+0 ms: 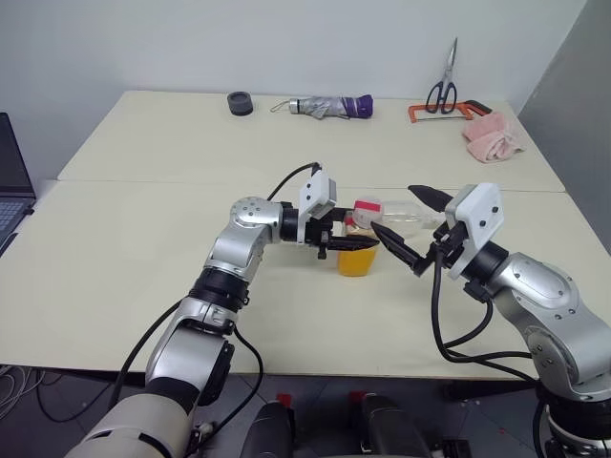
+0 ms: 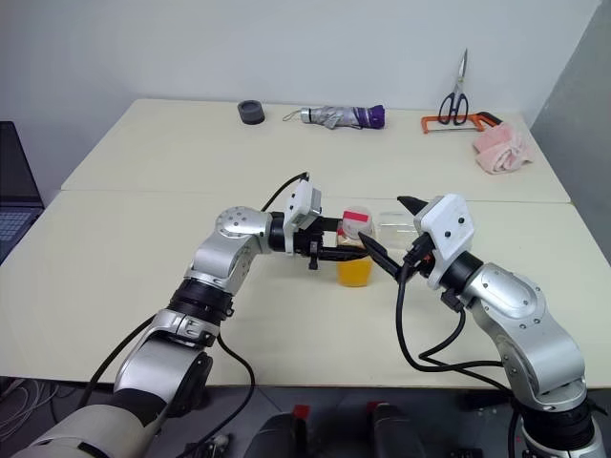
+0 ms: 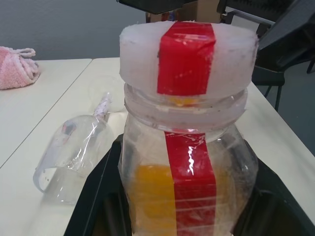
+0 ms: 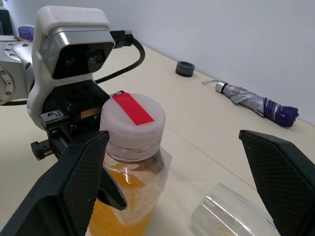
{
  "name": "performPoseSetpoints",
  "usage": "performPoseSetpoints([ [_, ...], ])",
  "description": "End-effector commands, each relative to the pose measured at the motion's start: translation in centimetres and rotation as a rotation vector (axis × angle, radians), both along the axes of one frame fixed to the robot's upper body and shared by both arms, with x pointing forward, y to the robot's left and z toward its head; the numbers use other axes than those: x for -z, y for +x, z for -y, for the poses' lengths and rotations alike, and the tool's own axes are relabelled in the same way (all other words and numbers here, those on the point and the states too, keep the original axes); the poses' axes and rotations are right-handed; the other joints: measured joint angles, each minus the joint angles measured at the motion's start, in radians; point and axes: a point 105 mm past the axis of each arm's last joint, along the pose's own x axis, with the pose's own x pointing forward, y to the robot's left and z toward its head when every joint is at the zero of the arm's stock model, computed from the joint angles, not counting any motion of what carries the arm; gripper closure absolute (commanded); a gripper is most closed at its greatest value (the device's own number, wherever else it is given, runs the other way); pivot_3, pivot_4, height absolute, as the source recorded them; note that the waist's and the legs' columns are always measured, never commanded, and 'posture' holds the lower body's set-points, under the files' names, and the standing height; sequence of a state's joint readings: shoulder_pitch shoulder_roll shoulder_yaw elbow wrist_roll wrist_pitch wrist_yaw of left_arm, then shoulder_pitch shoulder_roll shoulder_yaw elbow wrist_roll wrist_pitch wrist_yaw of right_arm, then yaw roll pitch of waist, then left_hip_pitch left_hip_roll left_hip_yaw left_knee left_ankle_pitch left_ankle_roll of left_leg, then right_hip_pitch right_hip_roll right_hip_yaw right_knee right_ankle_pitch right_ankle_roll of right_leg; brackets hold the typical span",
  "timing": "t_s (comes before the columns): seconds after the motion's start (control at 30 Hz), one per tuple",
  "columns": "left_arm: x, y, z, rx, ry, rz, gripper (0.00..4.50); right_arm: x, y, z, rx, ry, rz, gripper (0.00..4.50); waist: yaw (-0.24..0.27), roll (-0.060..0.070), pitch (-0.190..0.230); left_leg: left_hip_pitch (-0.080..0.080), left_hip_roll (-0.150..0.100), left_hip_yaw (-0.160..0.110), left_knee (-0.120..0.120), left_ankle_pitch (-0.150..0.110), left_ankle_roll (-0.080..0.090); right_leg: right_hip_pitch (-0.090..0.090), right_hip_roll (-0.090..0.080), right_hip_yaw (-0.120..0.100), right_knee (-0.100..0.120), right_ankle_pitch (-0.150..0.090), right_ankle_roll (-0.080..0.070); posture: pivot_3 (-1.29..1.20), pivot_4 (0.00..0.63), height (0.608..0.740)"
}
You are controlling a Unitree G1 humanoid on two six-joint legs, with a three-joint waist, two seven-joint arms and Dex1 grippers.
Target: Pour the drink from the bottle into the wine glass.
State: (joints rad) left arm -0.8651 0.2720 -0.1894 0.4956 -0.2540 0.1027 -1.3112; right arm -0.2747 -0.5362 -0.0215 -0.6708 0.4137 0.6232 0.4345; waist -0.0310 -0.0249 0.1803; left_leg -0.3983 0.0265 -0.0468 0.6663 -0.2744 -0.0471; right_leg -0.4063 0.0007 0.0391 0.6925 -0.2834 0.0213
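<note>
The bottle (image 1: 359, 243) stands upright on the table, a clear plastic one with a white cap (image 3: 187, 59) and a strip of red tape. The orange drink (image 1: 357, 261) fills its lower part. My left gripper (image 1: 342, 244) is shut on the bottle's body, a black finger (image 3: 93, 206) on each side. The wine glass (image 1: 412, 220) lies on its side on the table just behind and to the right of the bottle. My right gripper (image 1: 392, 208) is open at cap height to the right of the bottle, above the glass, holding nothing.
Along the table's far edge lie a black ring (image 1: 241, 102), a folded umbrella (image 1: 329, 106), scissors (image 1: 442, 88), an orange-handled saw (image 1: 449, 110) and a pink cloth (image 1: 492, 136). A laptop (image 1: 10, 181) sits at the far left.
</note>
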Motion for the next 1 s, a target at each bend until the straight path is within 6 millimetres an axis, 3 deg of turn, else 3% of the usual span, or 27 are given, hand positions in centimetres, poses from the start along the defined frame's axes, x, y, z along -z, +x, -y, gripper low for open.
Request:
performPoseSetpoints([
  [0.03, -2.3, -0.2, 0.2, 0.025, -0.04, 0.08, 2.6, -1.0, -0.2, 0.7, 0.022, 0.002, 0.053, 0.0, 0.0, 0.0, 0.0, 0.0, 0.0, 0.0, 0.0, 0.0, 0.0, 0.0, 0.0, 0.0, 0.0, 0.0, 0.0, 0.0, 0.15, 0.74],
  [0.43, -2.3, -0.2, 0.2, 0.024, -0.038, 0.081, 2.6, -1.1, -0.4, 0.6, 0.014, 0.002, 0.052, 0.0, 0.0, 0.0, 0.0, 0.0, 0.0, 0.0, 0.0, 0.0, 0.0, 0.0, 0.0, 0.0, 0.0, 0.0, 0.0, 0.0, 0.15, 0.74],
  [0.87, -2.3, -0.1, 0.2, 0.02, -0.04, 0.08, 2.6, -1.0, -2.8, -0.3, -0.137, 0.026, -0.047, 0.0, 0.0, 0.0, 0.0, 0.0, 0.0, 0.0, 0.0, 0.0, 0.0, 0.0, 0.0, 0.0, 0.0, 0.0, 0.0, 0.0, 0.15, 0.74],
  [1.0, -2.4, -0.1, 0.2, 0.02, -0.042, 0.081, 2.6, -1.6, -2.6, -0.6, -0.146, 0.053, -0.047, 0.0, 0.0, 0.0, 0.0, 0.0, 0.0, 0.0, 0.0, 0.0, 0.0, 0.0, 0.0, 0.0, 0.0, 0.0, 0.0, 0.0, 0.15, 0.74],
])
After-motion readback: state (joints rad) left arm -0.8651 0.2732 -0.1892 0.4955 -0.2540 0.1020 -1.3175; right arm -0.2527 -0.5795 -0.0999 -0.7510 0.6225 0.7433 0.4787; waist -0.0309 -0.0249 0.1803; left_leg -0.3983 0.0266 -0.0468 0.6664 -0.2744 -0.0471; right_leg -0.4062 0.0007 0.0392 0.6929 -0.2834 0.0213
